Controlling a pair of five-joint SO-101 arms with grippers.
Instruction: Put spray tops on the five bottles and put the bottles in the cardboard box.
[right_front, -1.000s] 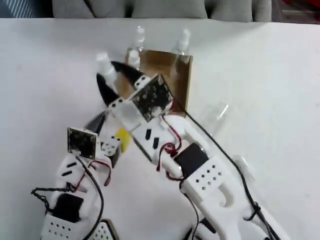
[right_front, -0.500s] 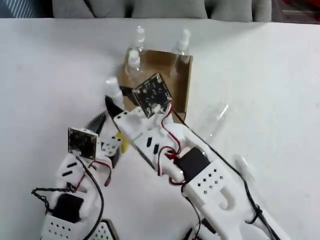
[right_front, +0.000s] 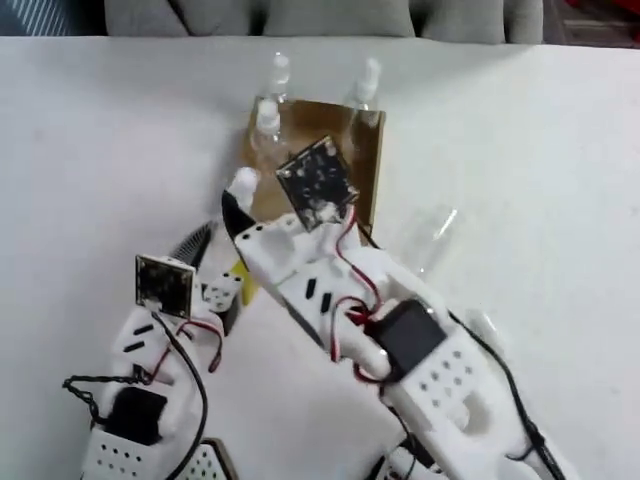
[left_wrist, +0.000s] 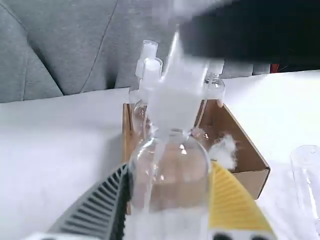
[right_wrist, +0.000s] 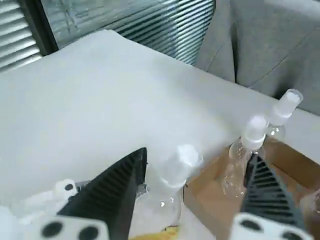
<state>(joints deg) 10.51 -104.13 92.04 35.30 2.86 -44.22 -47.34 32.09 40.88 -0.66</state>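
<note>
L gripper (left_wrist: 169, 172) clenched on bottle (right_wrist: 163, 204), upright just near-left of cardboard box (right_front: 366, 165) | spray top (right_wrist: 181, 161) on its neck | R gripper (right_wrist: 197, 157) released, straddling top | I see 3 capped bottles (right_front: 267, 118) in box

White table (right_front: 100, 120), cardboard box (right_front: 366, 186), lying bottle (right_front: 430, 236)
</note>
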